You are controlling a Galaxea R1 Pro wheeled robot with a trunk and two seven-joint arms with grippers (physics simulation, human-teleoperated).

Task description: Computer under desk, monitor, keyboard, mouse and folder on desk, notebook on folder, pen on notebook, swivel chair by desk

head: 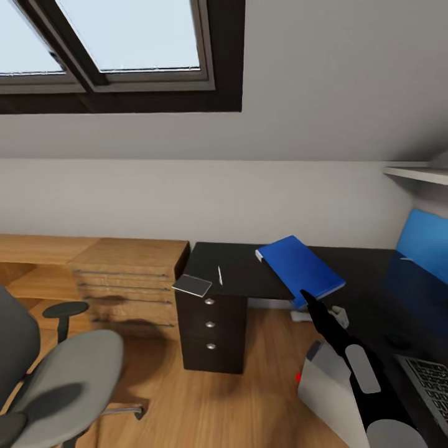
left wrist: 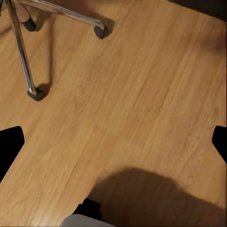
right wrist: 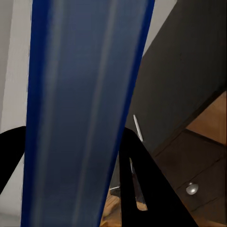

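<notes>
The right gripper (head: 309, 300) is clamped on the near end of the blue folder (head: 299, 267), held tilted over the black bench (head: 249, 274), its long axis running away toward the wall. The left gripper (left wrist: 113, 146) hangs spread wide above the wooden floor (left wrist: 142, 94).

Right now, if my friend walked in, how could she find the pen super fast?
Start at the black desk beside the light wooden cabinet. Look at its end above the dark drawers, where a grey notebook hangs over the corner. The pen is the thin white stick just beside it, much slimmer than anything nearby.
</notes>
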